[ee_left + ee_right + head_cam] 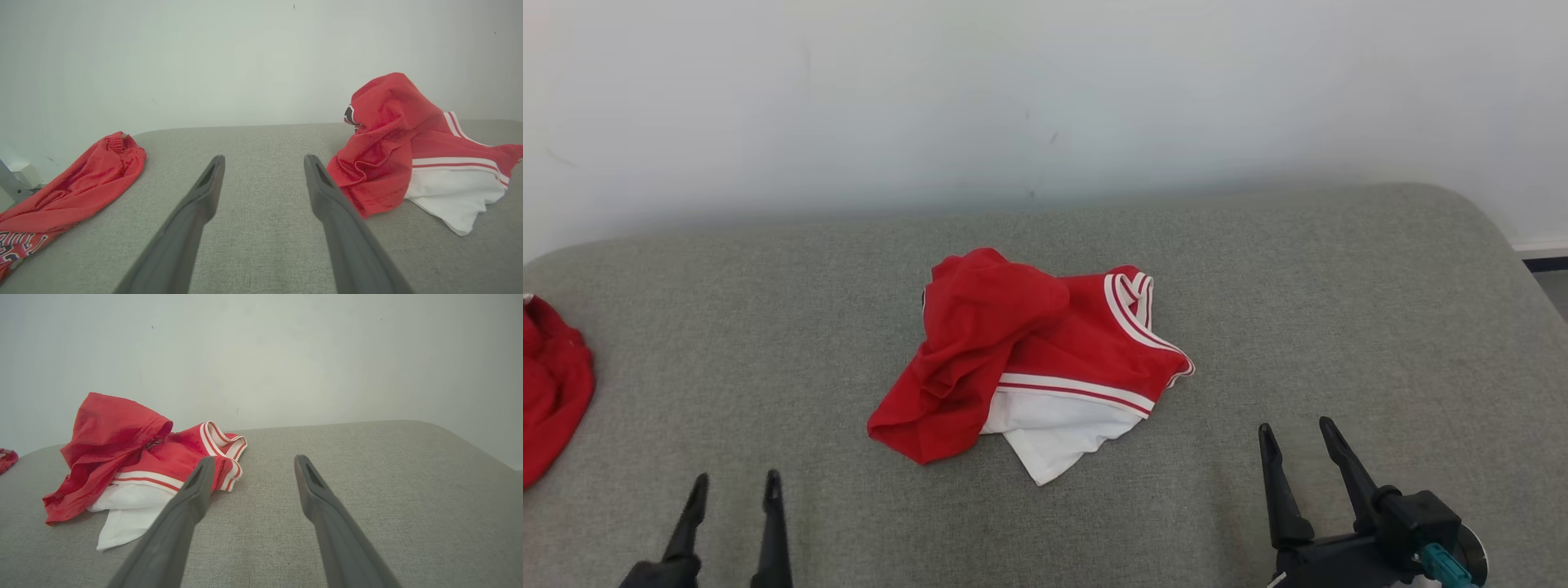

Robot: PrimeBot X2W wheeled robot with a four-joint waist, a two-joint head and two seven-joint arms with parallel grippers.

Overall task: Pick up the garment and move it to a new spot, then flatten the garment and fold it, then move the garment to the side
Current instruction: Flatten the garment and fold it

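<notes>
A crumpled red garment (pixel 1021 343) with white bands and a white panel lies in a heap at the middle of the grey padded table (pixel 1298 269). In the left wrist view the garment (pixel 392 143) sits to the right of my fingers; in the right wrist view the garment (pixel 122 457) sits to the left. My left gripper (pixel 737 482) stands open near the front edge, left of the heap, with nothing between its fingers. My right gripper (pixel 1297 429) is open too, at the front right, also apart from the cloth.
Another red garment (pixel 551 384) lies at the table's far left edge, seen also in the left wrist view (pixel 73 192). A pale wall (pixel 1045 98) rises behind the table. The table's back right corner is rounded.
</notes>
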